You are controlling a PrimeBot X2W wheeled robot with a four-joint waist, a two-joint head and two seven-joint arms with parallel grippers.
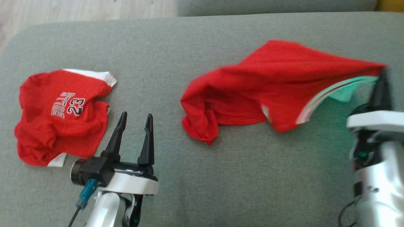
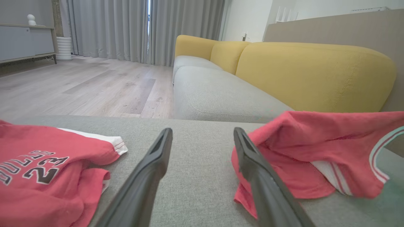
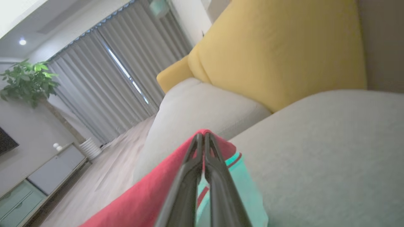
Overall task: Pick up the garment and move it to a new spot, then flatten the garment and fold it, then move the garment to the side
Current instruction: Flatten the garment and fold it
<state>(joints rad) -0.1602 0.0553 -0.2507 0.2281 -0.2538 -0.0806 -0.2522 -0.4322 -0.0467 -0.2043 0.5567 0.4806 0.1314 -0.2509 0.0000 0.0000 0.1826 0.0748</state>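
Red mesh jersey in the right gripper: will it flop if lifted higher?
Probably floppy: the red mesh jersey sags from the right gripper to the grey sofa cushion. Likely light: one pinched edge raises much of it. Bunched end may drag.

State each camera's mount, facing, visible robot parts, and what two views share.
Head view: head-mounted, looks down on grey cushion; open left gripper, right gripper shut on red garment.
Left wrist view: left wrist, faces across cushion toward yellow backrest; own open fingers.
Right wrist view: right wrist, tilted toward backrest; own shut fingers pinching garment.
Shared: all three show the garment.
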